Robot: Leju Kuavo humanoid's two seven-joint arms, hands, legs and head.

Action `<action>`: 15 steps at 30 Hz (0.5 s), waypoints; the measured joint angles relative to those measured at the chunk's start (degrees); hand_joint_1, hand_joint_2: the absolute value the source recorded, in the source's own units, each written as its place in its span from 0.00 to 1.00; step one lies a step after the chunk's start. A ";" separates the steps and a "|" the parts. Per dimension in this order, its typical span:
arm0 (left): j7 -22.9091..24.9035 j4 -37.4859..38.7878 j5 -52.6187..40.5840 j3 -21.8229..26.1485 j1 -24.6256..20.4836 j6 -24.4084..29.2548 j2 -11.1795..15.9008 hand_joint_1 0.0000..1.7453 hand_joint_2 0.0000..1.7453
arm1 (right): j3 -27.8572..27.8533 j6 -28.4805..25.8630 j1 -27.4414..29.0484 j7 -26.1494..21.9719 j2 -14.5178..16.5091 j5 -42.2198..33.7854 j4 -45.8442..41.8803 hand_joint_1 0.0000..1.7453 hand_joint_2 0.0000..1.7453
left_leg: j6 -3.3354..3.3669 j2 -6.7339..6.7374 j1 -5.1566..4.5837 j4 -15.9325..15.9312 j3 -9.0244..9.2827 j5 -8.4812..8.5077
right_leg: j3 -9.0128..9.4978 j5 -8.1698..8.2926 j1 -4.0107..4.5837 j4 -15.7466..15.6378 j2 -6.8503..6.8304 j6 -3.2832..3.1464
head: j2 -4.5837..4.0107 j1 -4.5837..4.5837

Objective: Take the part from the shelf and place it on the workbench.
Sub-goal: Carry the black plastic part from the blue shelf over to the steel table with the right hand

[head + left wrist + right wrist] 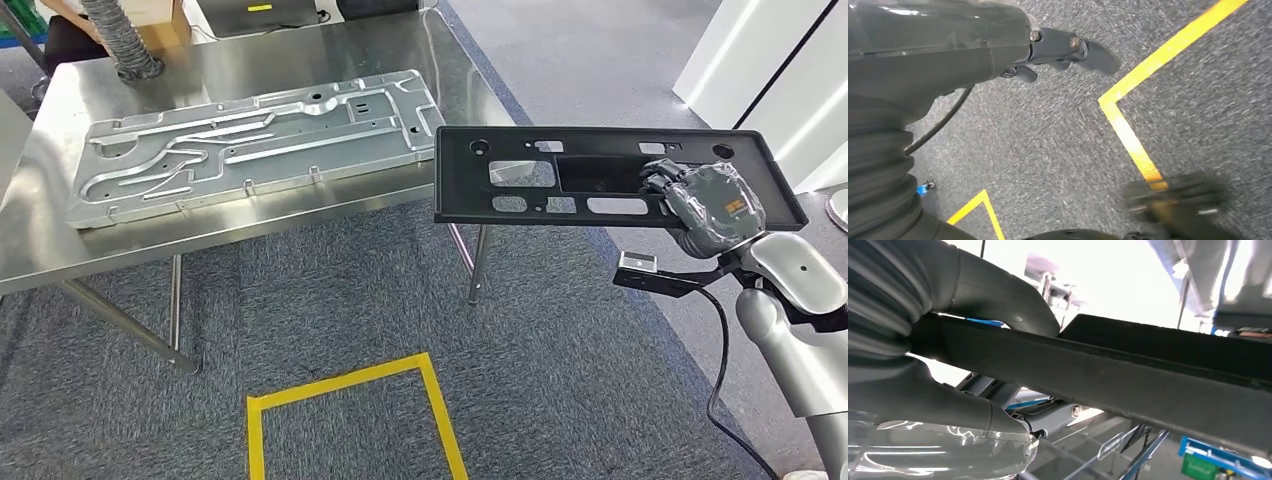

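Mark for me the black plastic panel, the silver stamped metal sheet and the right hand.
Black plastic panel (pixel 560 172): head view, flat middle by the cut-outs.
Silver stamped metal sheet (pixel 255 140): head view, centre of its ribbed face.
Right hand (pixel 712 205): head view, back of the hand.

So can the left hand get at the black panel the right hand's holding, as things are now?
Probably not yet. The left hand hangs low over the carpet, holding nothing, while the right hand grips the black panel out on the robot's right, past the steel table corner.
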 joint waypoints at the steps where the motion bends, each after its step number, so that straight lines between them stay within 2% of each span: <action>1: 0.07 0.02 0.01 -0.01 0.33 -0.01 0.02 0.00 1.00 | 0.05 -0.01 -0.01 0.02 0.08 -0.01 0.04 1.00 1.00 | 0.48 -0.05 -0.24 -2.19 0.41 2.46 | 1.42 -0.74 -0.04 -0.57 0.23 0.24 | 0.01 0.00; 2: 0.12 0.03 0.01 -0.01 0.51 -0.02 0.09 0.00 1.00 | 0.13 -0.01 0.03 0.03 0.18 0.01 0.08 1.00 1.00 | 0.94 -0.05 -0.66 -3.47 1.10 3.23 | 2.58 -1.31 -0.23 -1.33 0.43 0.61 | 0.01 -0.01; 3: 0.14 0.04 0.02 -0.01 0.55 -0.04 0.15 0.00 1.00 | 0.17 -0.01 0.16 0.05 0.27 0.02 0.10 1.00 1.00 | 1.42 -0.01 -1.05 -4.05 2.26 2.29 | 3.53 -1.39 -0.46 -1.88 0.57 1.02 | 0.02 -0.03; 4: 0.13 0.04 0.02 -0.01 0.48 -0.05 0.20 0.00 1.00 | 0.19 -0.01 0.17 0.08 0.30 0.05 0.06 1.00 1.00 | 1.84 0.03 -1.30 -6.13 4.05 0.85 | 3.92 -0.90 -0.61 -1.46 0.66 1.44 | 0.03 -0.04; 5: 0.09 0.03 0.03 0.00 0.31 -0.07 0.25 0.00 1.00 | 0.16 -0.01 0.29 0.11 0.26 0.08 -0.03 1.00 1.00 | 2.05 -0.05 -1.28 -8.24 5.99 -0.65 | 3.32 0.01 -0.84 0.31 0.62 1.75 | 0.03 -0.03; 6: -0.01 0.04 0.04 -0.01 0.15 -0.07 0.24 0.00 1.00 | 0.10 -0.03 0.27 0.14 0.18 0.10 -0.14 1.00 1.00 | 2.30 -0.15 -1.00 -10.23 7.86 -1.89 | 1.59 1.31 -0.92 3.52 0.56 1.99 | 0.03 -0.04; 7: -0.10 0.04 0.05 -0.01 0.03 -0.07 0.22 0.00 1.00 | 0.06 -0.03 0.08 0.17 0.12 0.11 -0.22 1.00 1.00 | 2.33 -0.25 -0.65 -11.74 9.45 -2.82 | -1.22 2.31 -0.96 7.53 0.51 2.28 | 0.03 -0.04; 8: -0.18 0.05 0.05 -0.02 -0.01 -0.09 0.16 0.00 1.00 | 0.02 -0.04 -0.06 0.21 0.08 0.11 -0.28 1.00 1.00 | 2.25 -0.30 -0.27 -12.40 10.59 -3.29 | -4.49 2.46 -1.05 11.43 0.45 2.62 | 0.03 -0.02; 9: -0.22 0.05 0.09 -0.02 0.06 -0.10 0.08 0.00 1.00 | 0.01 -0.04 -0.11 0.25 0.08 0.11 -0.28 1.00 1.00 | 2.16 -0.34 0.00 -12.78 11.65 -3.87 | -7.73 1.54 -1.16 14.45 0.41 3.02 | 0.03 -0.03; 10: -0.21 0.05 0.17 -0.01 0.18 -0.10 0.01 0.00 1.00 | 0.00 -0.04 0.00 0.27 0.08 0.12 -0.25 1.00 1.00 | 1.88 -0.40 0.30 -12.98 12.76 -4.46 | -10.61 -0.27 -1.38 16.31 0.38 3.46 | 0.04 -0.01; 12: -0.21 0.05 0.49 0.01 0.38 -0.05 -0.08 0.00 1.00 | 0.01 -0.04 0.44 0.18 0.08 0.14 -0.21 1.00 1.00 | 1.12 -0.61 1.08 -13.25 15.38 -6.10 | -14.86 -4.13 -2.07 16.52 0.18 4.33 | 0.03 -0.01; 13: -0.21 0.05 0.66 0.03 0.44 -0.01 -0.09 0.00 1.00 | 0.03 -0.03 0.53 0.08 0.10 0.19 -0.16 1.00 1.00 | 0.66 -0.73 1.50 -13.33 16.73 -7.05 | -15.98 -4.59 -2.47 14.81 -0.01 4.83 | 0.03 0.01; 14: -0.23 0.05 0.84 0.07 0.48 0.03 -0.10 0.00 1.00 | 0.09 -0.02 0.49 -0.04 0.13 0.26 -0.10 1.00 1.00 | 0.15 -0.83 1.90 -13.33 17.97 -8.12 | -16.59 -3.04 -2.94 12.03 -0.30 5.36 | 0.02 0.01; 15: -0.26 0.05 1.05 0.15 0.52 0.07 -0.07 0.00 1.00 | 0.20 0.02 0.24 -0.22 0.20 0.35 0.10 1.00 1.00 | -0.42 -0.87 2.13 -13.18 19.00 -9.25 | -16.75 1.34 -3.43 8.74 -0.92 5.98 | 0.02 0.01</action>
